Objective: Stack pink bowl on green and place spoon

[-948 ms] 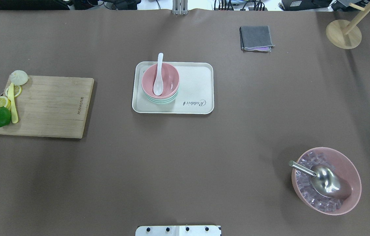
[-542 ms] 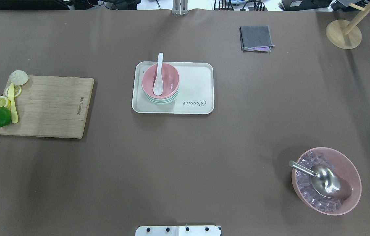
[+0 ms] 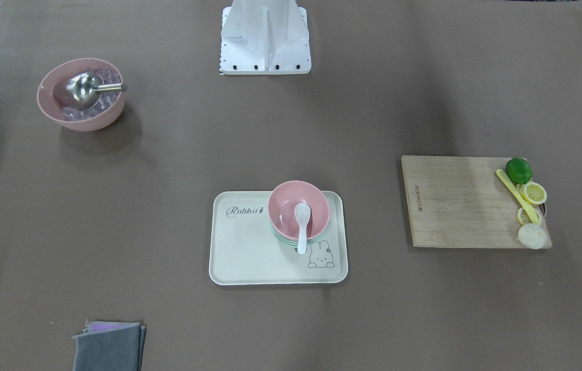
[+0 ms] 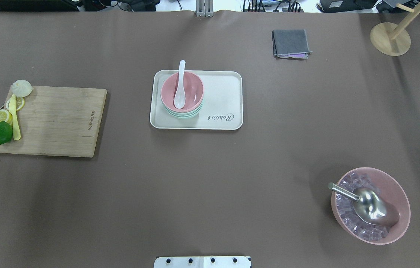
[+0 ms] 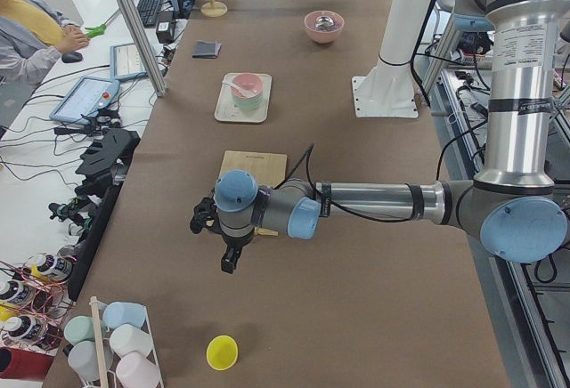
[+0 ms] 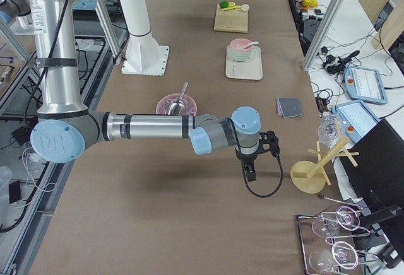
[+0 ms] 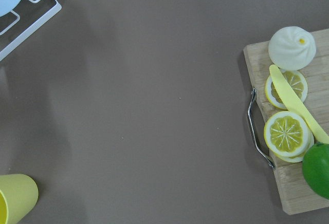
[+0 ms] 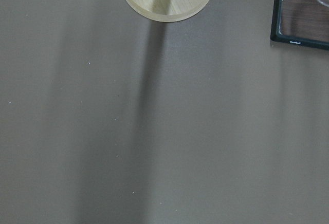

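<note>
The pink bowl [image 4: 192, 90] sits stacked on the green bowl [image 4: 184, 113] at the left of the cream tray [image 4: 221, 97]. The white spoon [image 4: 179, 96] lies in the pink bowl with its handle over the far rim. The stack also shows in the front view: pink bowl [image 3: 285, 205], spoon [image 3: 301, 217], tray [image 3: 249, 250]. Both grippers are far from the tray and out of the overhead and front views. The left gripper [image 5: 229, 265] hangs past the cutting board, and the right gripper [image 6: 250, 175] near the wooden stand. I cannot tell whether either is open or shut.
A wooden cutting board [image 4: 57, 119] holds a lime [image 4: 2, 132], lemon slices, a yellow knife and a bun. A large pink bowl [image 4: 396, 186] holds ice and a metal scoop. A grey cloth [image 4: 291, 42], a wooden stand [image 4: 389, 38] and a yellow cup [image 7: 15, 198] stand around.
</note>
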Controlling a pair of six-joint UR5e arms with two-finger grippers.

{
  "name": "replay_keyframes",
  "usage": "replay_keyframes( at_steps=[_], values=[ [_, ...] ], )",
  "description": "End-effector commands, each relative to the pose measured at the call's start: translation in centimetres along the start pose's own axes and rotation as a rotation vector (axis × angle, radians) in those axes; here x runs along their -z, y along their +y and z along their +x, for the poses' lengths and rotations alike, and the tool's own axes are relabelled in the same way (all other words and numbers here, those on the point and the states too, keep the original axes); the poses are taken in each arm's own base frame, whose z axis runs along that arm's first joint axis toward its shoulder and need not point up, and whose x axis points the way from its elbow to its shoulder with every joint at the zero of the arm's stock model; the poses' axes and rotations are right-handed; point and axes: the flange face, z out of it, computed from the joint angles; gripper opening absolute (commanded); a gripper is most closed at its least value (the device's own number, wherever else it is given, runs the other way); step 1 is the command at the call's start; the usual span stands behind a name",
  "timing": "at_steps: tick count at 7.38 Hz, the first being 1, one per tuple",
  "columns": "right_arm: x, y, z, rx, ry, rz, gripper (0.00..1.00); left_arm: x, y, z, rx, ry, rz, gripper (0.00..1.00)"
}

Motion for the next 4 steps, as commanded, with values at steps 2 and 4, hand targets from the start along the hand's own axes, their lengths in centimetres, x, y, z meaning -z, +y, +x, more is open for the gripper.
replay_keyframes(
  at_steps=[2, 4],
  values=[
    [0.20, -0.11, -0.23, 0.006, -0.004, 0.004, 1.00, -0.41, 0.32, -0.40, 0.009, 0.000, -0.006, 0.98],
    [0.22, -0.11, -0.25, 0.000, -0.004, 0.002, 1.00, -0.42, 0.26, -0.43, 0.014, -0.002, -0.006, 0.98]
  ],
)
